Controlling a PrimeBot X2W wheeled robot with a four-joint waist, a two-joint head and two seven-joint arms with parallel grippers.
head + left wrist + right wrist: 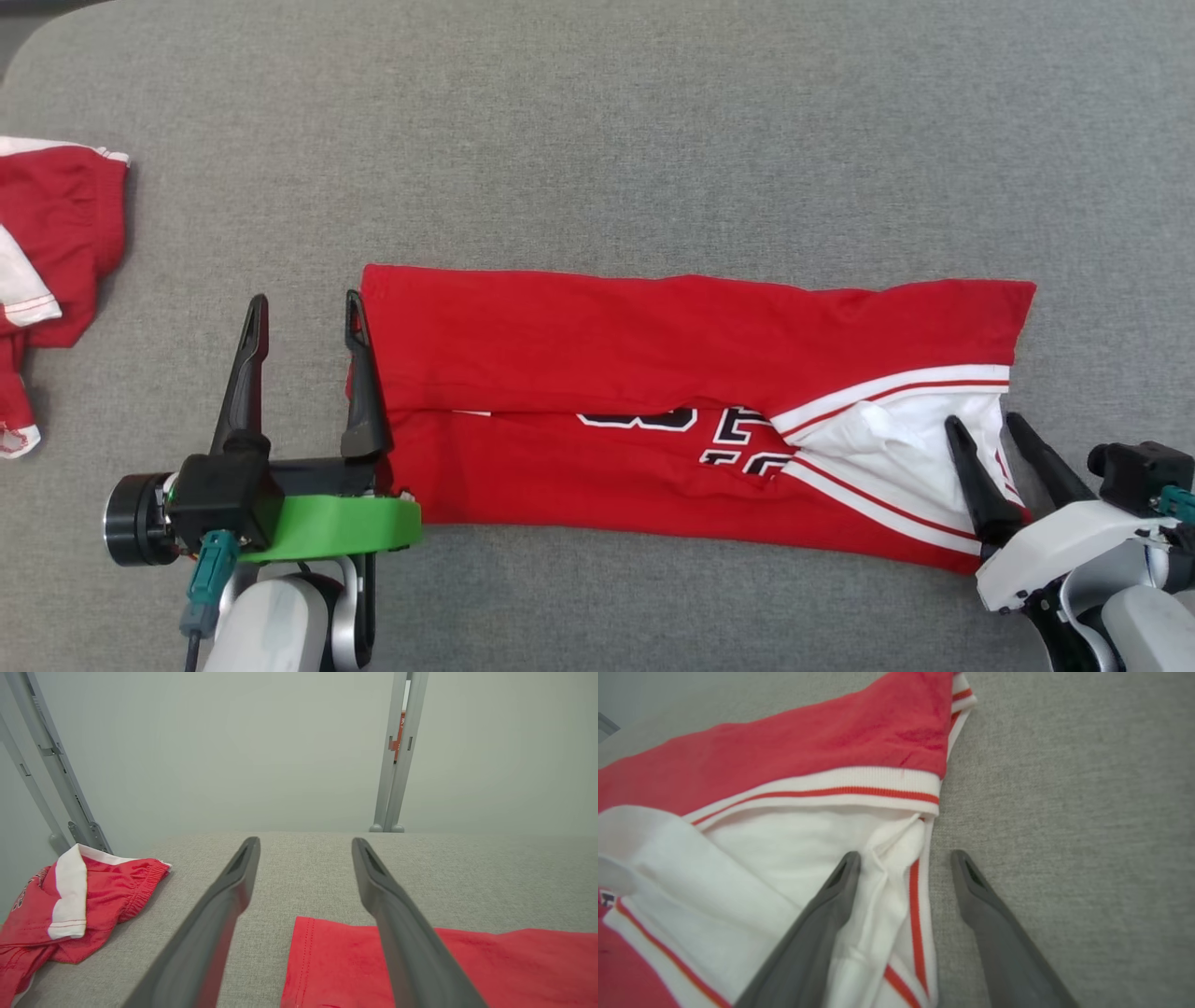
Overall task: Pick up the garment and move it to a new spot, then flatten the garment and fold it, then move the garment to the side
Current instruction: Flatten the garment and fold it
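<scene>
Garment (653,345): blk/wht print (644,420), unreadable

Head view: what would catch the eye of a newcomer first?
The red jersey lies folded in a long band across the grey surface. The open left gripper stands at its left end, the open right gripper at its white-striped right end. A crumpled red garment lies far left.
</scene>
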